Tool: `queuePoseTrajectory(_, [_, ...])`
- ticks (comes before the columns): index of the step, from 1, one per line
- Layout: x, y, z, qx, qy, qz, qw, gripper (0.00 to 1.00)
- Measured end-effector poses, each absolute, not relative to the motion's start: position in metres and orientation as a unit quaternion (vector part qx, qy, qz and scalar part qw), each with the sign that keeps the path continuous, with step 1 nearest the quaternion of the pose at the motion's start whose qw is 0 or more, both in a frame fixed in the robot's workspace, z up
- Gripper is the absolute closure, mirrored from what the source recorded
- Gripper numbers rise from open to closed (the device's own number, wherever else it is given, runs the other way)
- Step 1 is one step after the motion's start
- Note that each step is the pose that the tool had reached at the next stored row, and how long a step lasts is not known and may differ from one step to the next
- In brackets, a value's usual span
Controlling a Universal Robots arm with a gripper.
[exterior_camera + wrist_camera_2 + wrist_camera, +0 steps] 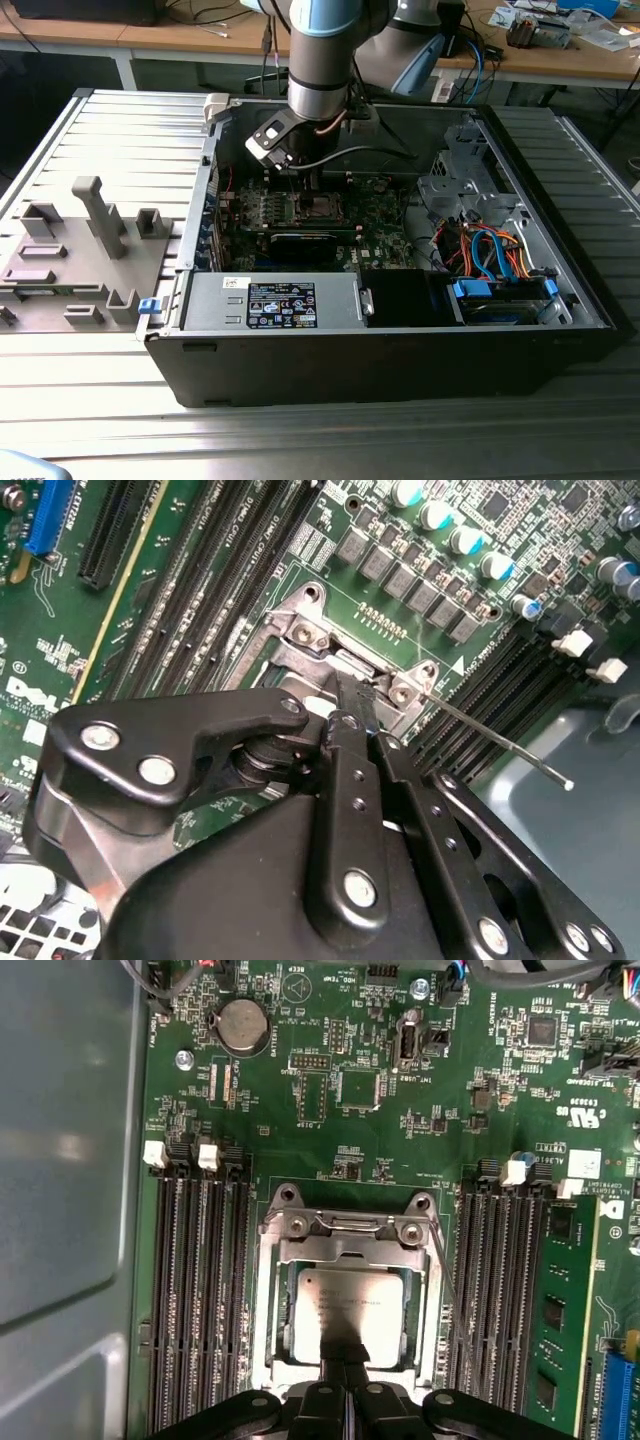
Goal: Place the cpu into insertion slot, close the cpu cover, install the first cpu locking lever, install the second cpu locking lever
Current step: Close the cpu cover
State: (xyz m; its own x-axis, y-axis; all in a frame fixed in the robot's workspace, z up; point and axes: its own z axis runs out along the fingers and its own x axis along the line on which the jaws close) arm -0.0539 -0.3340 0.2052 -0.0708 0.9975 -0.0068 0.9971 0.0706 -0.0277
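First wrist view, query: where is the chip?
Reply: seated in the socket, with the cover apparently flat around it.
Query: gripper state?
Reply: fingers pressed together, empty, tips at the chip's edge. Exterior view: the socket lies at 6 o'clock from the gripper. The lever rod stands free; memory slots flank the socket.

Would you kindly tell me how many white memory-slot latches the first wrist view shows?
4. Two latches end slots on one side of the cpu; two more on its other side. Any at the slots' far ends may be hidden.
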Motion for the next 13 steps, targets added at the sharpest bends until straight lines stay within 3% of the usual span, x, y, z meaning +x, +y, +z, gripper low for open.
queuePoseTrajectory(13, [-0.039,-0.334,0.215,-0.682,-0.732,0.014,0.009,0.89])
